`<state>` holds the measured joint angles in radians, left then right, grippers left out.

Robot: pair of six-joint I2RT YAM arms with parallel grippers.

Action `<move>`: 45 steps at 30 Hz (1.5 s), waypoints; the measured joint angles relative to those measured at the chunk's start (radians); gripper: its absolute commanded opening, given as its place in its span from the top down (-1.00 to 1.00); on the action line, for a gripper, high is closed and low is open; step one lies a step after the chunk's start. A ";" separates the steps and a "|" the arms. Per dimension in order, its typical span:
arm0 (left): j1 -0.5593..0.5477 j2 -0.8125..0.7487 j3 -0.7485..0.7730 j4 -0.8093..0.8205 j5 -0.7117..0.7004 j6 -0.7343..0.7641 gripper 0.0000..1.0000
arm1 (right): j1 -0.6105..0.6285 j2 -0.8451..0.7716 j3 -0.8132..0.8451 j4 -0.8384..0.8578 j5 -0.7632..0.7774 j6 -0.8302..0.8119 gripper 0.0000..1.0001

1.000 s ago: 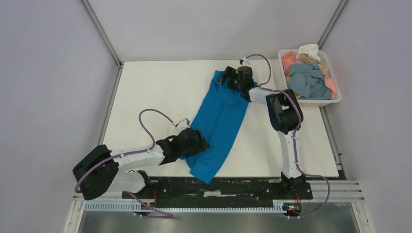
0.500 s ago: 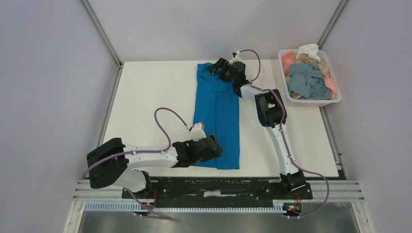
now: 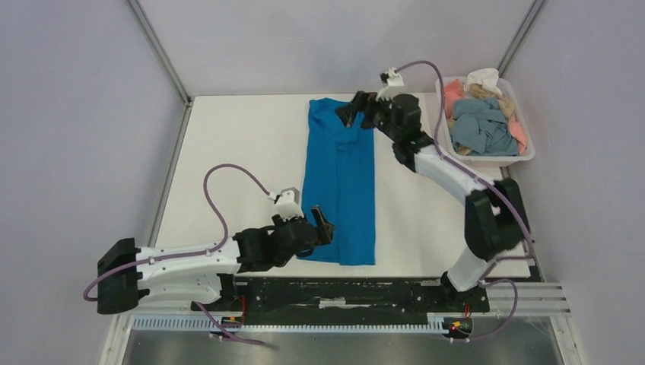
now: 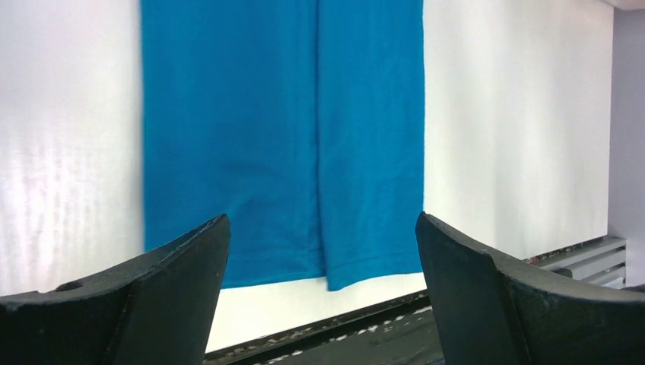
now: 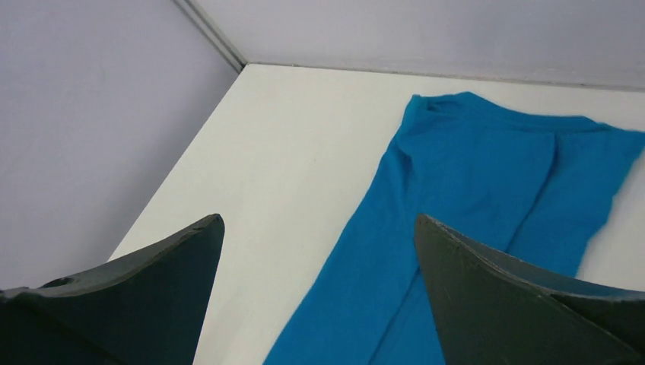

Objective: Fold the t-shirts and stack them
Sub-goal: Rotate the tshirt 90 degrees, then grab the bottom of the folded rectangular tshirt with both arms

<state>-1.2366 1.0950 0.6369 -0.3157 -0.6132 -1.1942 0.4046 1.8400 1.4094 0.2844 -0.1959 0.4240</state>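
A bright blue t-shirt (image 3: 339, 182) lies flat on the white table (image 3: 228, 152), folded lengthwise into a long strip that runs from the far edge to the near edge. Its hem end (image 4: 281, 251) shows in the left wrist view, its collar end (image 5: 494, 152) in the right wrist view. My left gripper (image 3: 321, 220) hovers open by the near left corner of the strip, holding nothing. Above the far end, my right gripper (image 3: 350, 110) is open and empty too. More t-shirts (image 3: 481, 122), grey-blue, salmon pink, tan and white, are heaped in the tray.
The white plastic tray (image 3: 525, 156) stands at the far right corner of the table. Grey walls close in the left, back and right sides. A black rail (image 3: 342, 293) runs along the near edge by the arm bases.
The shirt went from lying slanted to lying straight. Since half a second ago both grippers have moved away: the left pulled back toward its base, the right lifted and swung right.
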 measured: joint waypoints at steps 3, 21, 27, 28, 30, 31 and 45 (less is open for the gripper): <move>0.001 -0.127 -0.083 -0.006 -0.005 0.045 -0.94 | 0.003 -0.293 -0.386 0.158 -0.020 0.005 -0.96; 0.090 -0.204 -0.307 -0.026 0.205 0.140 -0.74 | 0.214 -0.977 -1.217 -0.147 0.003 0.082 -0.96; 0.172 -0.178 -0.344 0.119 0.303 0.141 -0.17 | 0.244 -1.018 -1.272 -0.185 -0.049 0.084 -0.96; 0.177 -0.172 -0.349 0.136 0.317 0.142 -0.07 | 0.247 -1.017 -1.274 -0.182 -0.056 0.085 -0.96; 0.181 -0.164 -0.357 0.152 0.346 0.142 0.06 | 0.256 -1.013 -1.277 -0.171 -0.074 0.087 -0.96; 0.182 -0.161 -0.359 0.156 0.360 0.142 0.09 | 0.262 -1.011 -1.277 -0.169 -0.085 0.089 -0.96; 0.186 -0.131 -0.359 0.138 0.382 0.131 0.95 | 0.349 -1.041 -1.264 -0.266 -0.134 0.125 -0.74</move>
<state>-1.0504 0.9642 0.2775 -0.1776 -0.2310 -1.0634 0.7536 0.7986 0.1452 0.0181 -0.3294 0.5491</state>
